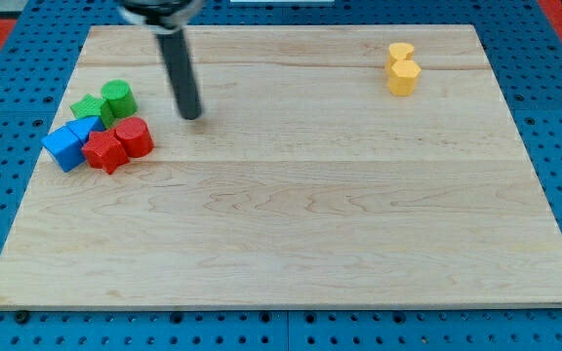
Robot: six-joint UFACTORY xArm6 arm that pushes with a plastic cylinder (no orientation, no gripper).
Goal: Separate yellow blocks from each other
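Two yellow blocks sit touching each other near the view's top right: a yellow heart-like block (399, 52) above and a yellow hexagonal block (404, 77) just below it. My tip (192, 115) rests on the board at the view's upper left, far to the left of the yellow blocks and just right of a cluster of green, red and blue blocks.
At the view's left is a tight cluster: a green cylinder (119, 98), a green star-like block (91, 107), a red cylinder (135, 136), a red star-like block (104, 151) and two blue blocks (65, 146), (84, 128). The wooden board (291, 214) lies on blue pegboard.
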